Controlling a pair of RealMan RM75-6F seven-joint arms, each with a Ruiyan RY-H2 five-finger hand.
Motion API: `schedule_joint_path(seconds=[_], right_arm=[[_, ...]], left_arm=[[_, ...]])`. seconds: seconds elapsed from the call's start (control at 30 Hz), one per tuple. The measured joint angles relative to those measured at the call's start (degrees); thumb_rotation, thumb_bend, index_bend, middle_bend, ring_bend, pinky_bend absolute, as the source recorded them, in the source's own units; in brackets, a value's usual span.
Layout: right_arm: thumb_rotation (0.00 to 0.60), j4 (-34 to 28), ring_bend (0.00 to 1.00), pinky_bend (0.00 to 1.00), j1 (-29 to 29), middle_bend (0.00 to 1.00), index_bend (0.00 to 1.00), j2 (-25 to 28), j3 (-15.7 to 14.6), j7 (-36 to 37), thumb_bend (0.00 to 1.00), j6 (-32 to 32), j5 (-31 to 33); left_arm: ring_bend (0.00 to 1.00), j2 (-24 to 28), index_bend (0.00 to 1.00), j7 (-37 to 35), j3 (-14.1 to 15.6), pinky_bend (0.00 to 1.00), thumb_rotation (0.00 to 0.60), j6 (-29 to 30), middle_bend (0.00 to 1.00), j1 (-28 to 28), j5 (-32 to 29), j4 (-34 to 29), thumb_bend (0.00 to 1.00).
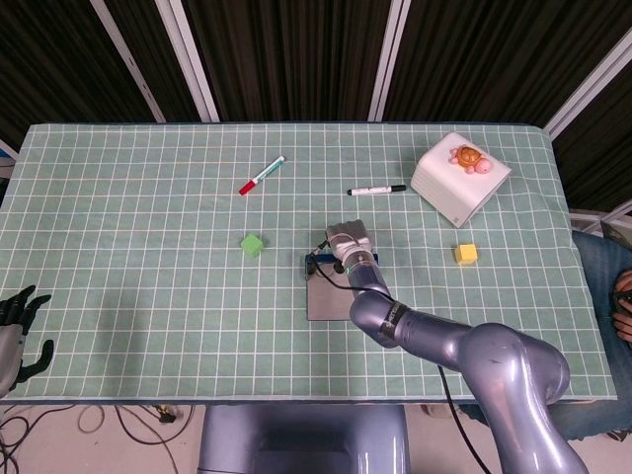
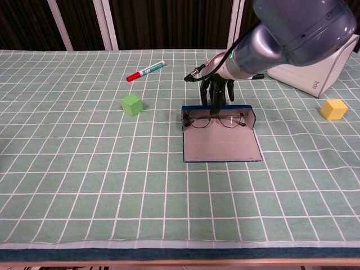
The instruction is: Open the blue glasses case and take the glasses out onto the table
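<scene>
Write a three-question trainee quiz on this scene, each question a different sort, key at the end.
1. True or false: the blue glasses case lies open with the glasses inside.
2. Which hand reaches down at the glasses? A) left hand B) right hand
3. Fill in: the cube left of the case is ____.

Key: 1 true; 2 B; 3 green.

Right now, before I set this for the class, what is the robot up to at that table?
The blue glasses case lies open on the table, its lid flat toward the chest camera, with the glasses inside along the far wall. The right hand reaches down over the case, fingers pointing at the bridge of the glasses; a firm hold cannot be confirmed. The left hand sits idle and open at the table's near left edge.
</scene>
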Motion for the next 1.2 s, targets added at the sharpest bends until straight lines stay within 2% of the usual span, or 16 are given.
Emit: schedule_joint_path(seconds=[0.77, 1.2], right_arm=[[0.600, -0.4, 0.36, 0.33, 1.3, 0.36, 0.36, 1.1, -0.6, -1.9, 0.45, -1.0, 3.6], [0.600, 0.6, 0.36, 0.33, 1.0, 0.37, 0.37, 0.4, -0.6, -1.3, 0.45, -1.4, 3.0]], left_arm=[[0.00, 0.0, 0.13, 0.1, -0.1, 0.03, 0.600, -0.1, 0.00, -0.1, -0.5, -0.1, 0.47], [0.00, 0.1, 0.13, 0.2, -0.1, 0.03, 0.600, -0.1, 0.00, -0.2, -0.7, -0.2, 0.47]])
